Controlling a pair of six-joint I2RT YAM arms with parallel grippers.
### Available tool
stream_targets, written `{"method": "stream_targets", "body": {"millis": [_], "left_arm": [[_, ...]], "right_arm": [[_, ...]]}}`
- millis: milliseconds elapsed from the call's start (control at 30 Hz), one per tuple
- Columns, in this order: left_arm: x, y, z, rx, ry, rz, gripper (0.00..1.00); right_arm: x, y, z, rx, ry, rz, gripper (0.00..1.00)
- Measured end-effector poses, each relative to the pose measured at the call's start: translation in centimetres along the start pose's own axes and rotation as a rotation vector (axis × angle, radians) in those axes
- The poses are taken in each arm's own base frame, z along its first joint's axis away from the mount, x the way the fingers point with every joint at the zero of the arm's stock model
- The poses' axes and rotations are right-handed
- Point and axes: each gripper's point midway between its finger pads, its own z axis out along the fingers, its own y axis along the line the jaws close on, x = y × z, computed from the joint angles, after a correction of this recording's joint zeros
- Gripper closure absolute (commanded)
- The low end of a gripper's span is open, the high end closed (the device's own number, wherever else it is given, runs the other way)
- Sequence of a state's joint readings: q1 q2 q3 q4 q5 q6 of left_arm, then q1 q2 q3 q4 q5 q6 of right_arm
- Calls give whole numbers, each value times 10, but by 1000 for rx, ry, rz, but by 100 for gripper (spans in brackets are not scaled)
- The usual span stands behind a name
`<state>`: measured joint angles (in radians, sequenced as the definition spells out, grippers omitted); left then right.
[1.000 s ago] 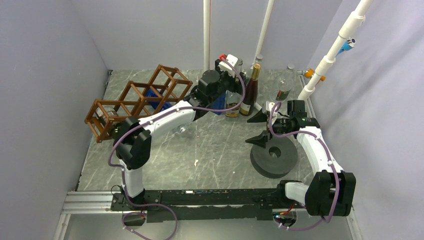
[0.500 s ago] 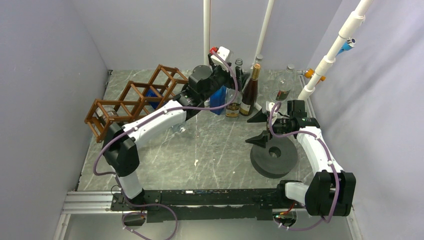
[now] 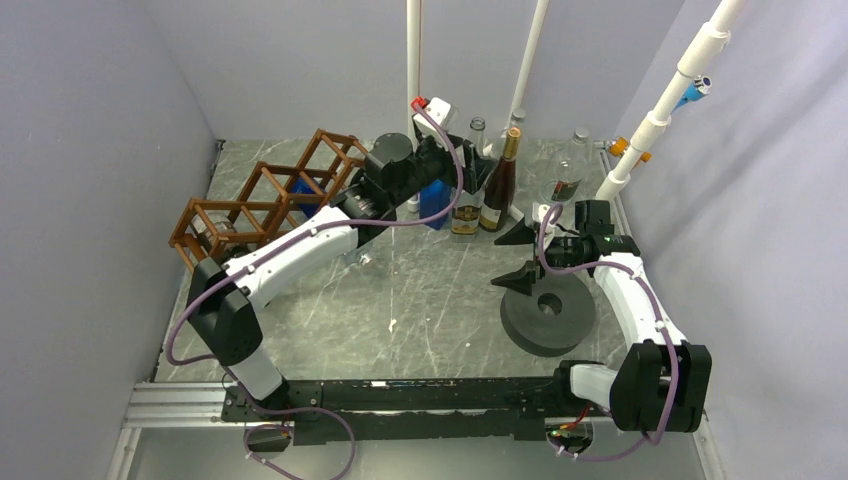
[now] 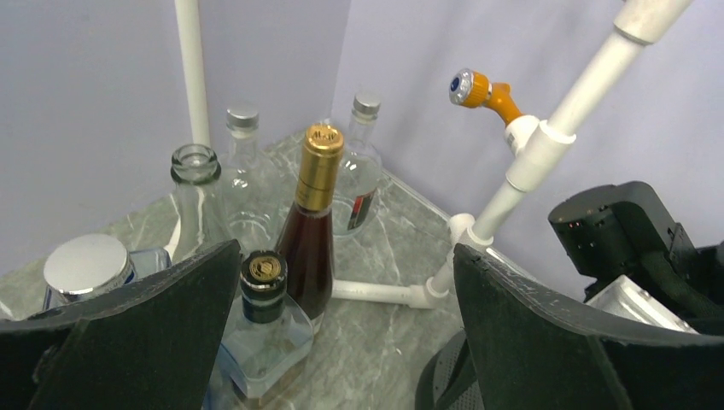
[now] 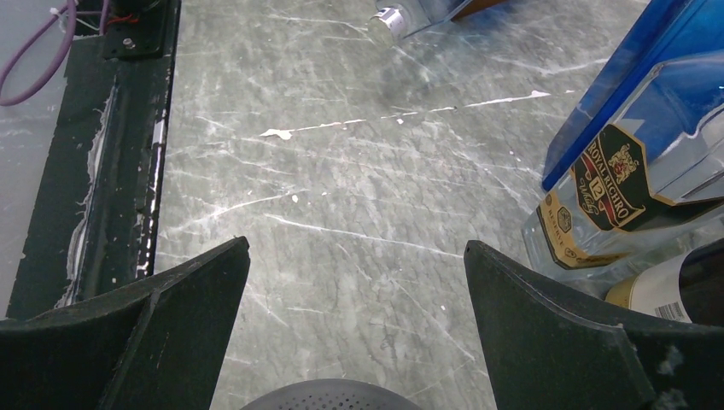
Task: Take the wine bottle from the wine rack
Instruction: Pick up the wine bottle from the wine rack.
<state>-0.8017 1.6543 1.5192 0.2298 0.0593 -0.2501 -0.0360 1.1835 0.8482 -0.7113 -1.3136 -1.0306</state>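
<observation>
So the left end effector (image 4: 346,256) is spread really wide, both black fingers (image 4: 137,333) far apart and nothing pinched between them. In its wrist view the wine bottle (image 4: 312,243), dark glass with a gold foil cap, stands upright on the bench (image 4: 384,342). It shows in the gap between the fingers, a bit beyond the tips, and it isn't gripped. A squat clear bottle (image 4: 263,282) with a black cap sits right beside the left finger, and I can't tell if it's actually touching. A few more clear glass bottles (image 4: 243,162) stand behind those two, against the back wall.

From overhead, the wine rack (image 3: 270,200) sits at the back left of the bench, set on a slant, with something blue in one of its cells. The wine bottle is well apart from it, in the bottle cluster at back centre, so it's off the rack.

The right end effector (image 5: 354,256) is also wide open and empty, hanging over bare marble. A grey disc (image 5: 333,395) shows just under it at the bottom edge of its view, and a labelled bottle (image 5: 615,196) is off to one side.
</observation>
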Motion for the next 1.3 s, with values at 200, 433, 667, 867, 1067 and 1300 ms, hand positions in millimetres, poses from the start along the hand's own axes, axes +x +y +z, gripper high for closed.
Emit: {"method": "stream_targets", "body": {"millis": [200,433,667,867,1067,1300], "left_arm": [[7,-4,-12,15,38,-17,0],[4,-8,-30,22,52,-36,0],[8,-11,-48,25,72,-53,0],[17,-9,-60,16,107,-59,1],[24,-7,-72,6,134,-61,0],[36,0,-89,-25,171,-62,1]], "right_arm": [[0,0,0,2,0,-1,0],[0,-1,-1,3,0,-2,0],[0,-1,-1,3,0,-2,0],[0,-1,-1,3,0,-2,0],[0,-1,-1,3,0,-2,0],[0,-1,-1,4,0,-2,0]]}}
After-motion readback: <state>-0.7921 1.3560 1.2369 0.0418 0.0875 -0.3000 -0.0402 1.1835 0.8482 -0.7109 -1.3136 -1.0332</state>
